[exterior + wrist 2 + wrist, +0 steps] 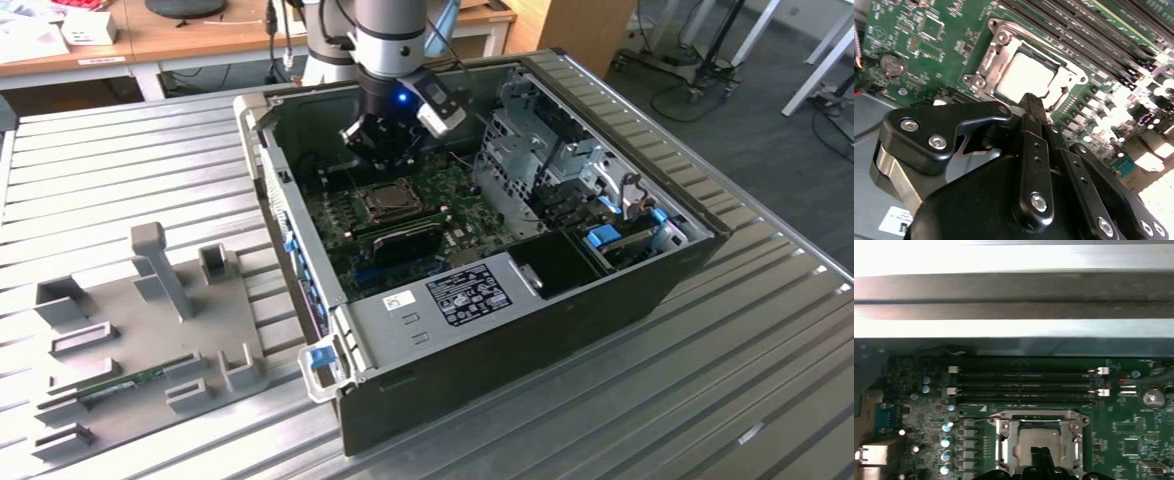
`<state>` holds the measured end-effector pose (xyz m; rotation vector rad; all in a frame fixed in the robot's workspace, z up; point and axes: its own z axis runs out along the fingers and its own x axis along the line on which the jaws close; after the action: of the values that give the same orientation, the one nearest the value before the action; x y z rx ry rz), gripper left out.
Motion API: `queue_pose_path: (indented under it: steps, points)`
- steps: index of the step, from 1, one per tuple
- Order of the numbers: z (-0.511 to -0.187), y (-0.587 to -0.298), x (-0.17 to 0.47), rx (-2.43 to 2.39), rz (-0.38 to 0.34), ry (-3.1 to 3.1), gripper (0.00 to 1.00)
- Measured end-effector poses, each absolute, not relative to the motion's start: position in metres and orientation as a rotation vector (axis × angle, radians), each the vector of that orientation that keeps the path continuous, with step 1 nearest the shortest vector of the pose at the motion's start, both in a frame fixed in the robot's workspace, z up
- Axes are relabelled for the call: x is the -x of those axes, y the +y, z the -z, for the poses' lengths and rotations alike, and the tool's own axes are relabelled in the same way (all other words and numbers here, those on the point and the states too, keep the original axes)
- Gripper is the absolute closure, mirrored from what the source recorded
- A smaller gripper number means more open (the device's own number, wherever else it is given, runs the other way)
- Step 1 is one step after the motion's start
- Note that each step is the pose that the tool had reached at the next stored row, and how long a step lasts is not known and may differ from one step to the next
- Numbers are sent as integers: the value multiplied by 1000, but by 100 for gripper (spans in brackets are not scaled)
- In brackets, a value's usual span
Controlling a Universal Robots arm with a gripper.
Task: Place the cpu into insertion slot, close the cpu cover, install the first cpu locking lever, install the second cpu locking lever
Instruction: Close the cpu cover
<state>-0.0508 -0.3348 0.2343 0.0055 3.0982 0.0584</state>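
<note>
The cpu [1024,76] [1029,437] lies flat in the insertion slot [388,204] of the green motherboard inside the open computer case. Its silver top shows through the window of the cpu cover [1066,80] [1010,435], which lies down over it. My gripper [384,165] [1031,97] [1040,452] hovers just above one edge of the socket, its black fingers shut with nothing between them. A thin wire lever [979,417] runs out from one corner of the socket; whether it is latched I cannot tell.
Long black memory slots [1024,382] run beside the socket. A coin battery [893,64] sits on the board. A metal drive cage [547,150] stands on the exterior view's right of the board. A grey fixture plate [134,330] lies on the ribbed table at the exterior view's left.
</note>
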Motion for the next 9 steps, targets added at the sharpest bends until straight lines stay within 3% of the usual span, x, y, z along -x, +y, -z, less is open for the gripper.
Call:
queue_pose_path:
  steps: [9]
  points:
    - [-232, -341, 65, -5, -58, 3098, 90]
